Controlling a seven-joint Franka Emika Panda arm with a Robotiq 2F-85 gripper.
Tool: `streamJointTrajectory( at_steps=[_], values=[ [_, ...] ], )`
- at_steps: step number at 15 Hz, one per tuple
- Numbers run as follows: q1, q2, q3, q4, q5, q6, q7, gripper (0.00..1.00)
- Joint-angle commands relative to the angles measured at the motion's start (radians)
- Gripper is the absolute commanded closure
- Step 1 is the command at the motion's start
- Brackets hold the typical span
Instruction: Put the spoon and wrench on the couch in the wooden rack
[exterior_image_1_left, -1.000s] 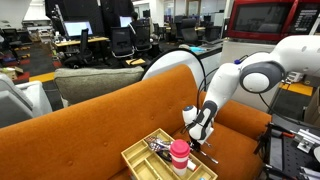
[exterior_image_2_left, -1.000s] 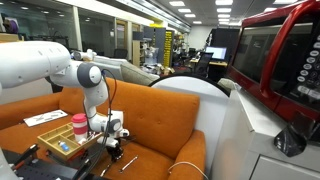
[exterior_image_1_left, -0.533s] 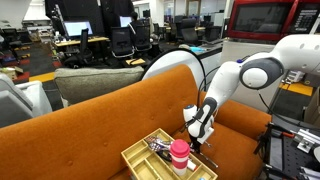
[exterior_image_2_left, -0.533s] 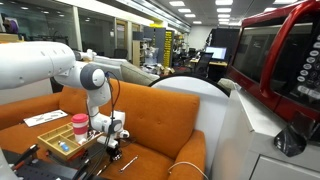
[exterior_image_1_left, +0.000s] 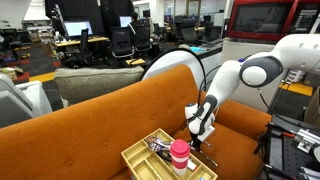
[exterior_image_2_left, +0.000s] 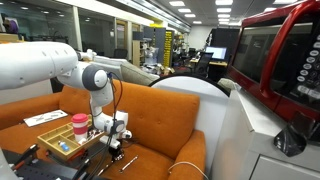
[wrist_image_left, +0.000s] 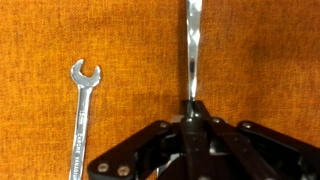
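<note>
In the wrist view my gripper (wrist_image_left: 193, 108) is shut on the handle of the shiny metal spoon (wrist_image_left: 192, 45), which extends upward in the picture over the burnt-orange couch (wrist_image_left: 260, 60). The silver wrench (wrist_image_left: 82, 110) lies flat on the cushion to the left of the gripper, apart from it. In both exterior views the gripper (exterior_image_1_left: 200, 137) (exterior_image_2_left: 113, 142) is low over the couch seat (exterior_image_1_left: 110, 115), just beside the wooden rack (exterior_image_1_left: 140, 160) (exterior_image_2_left: 48, 150). The spoon's bowl is out of view.
A pink-red cup (exterior_image_1_left: 179, 155) (exterior_image_2_left: 79, 124) stands in the rack, with dark items in a compartment beside it. A grey-green sofa (exterior_image_1_left: 90, 78) stands behind the couch. A white cable (exterior_image_2_left: 190, 170) lies on the couch arm. Office desks and chairs fill the background.
The gripper and forearm have not moved along the couch seat, staying low by the rack. The wrench has not moved.
</note>
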Motion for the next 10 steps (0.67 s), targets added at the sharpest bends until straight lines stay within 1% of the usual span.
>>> streamJointTrajectory(
  at_steps=[1, 6, 10],
  values=[
    [-0.008, -0.024, -0.003, -0.035, 0.001, 0.045, -0.006, 0.98],
    [-0.025, -0.125, 0.010, -0.157, 0.000, 0.117, -0.031, 0.98],
    [-0.014, -0.207, 0.003, -0.261, 0.007, 0.157, -0.032, 0.98]
  ],
)
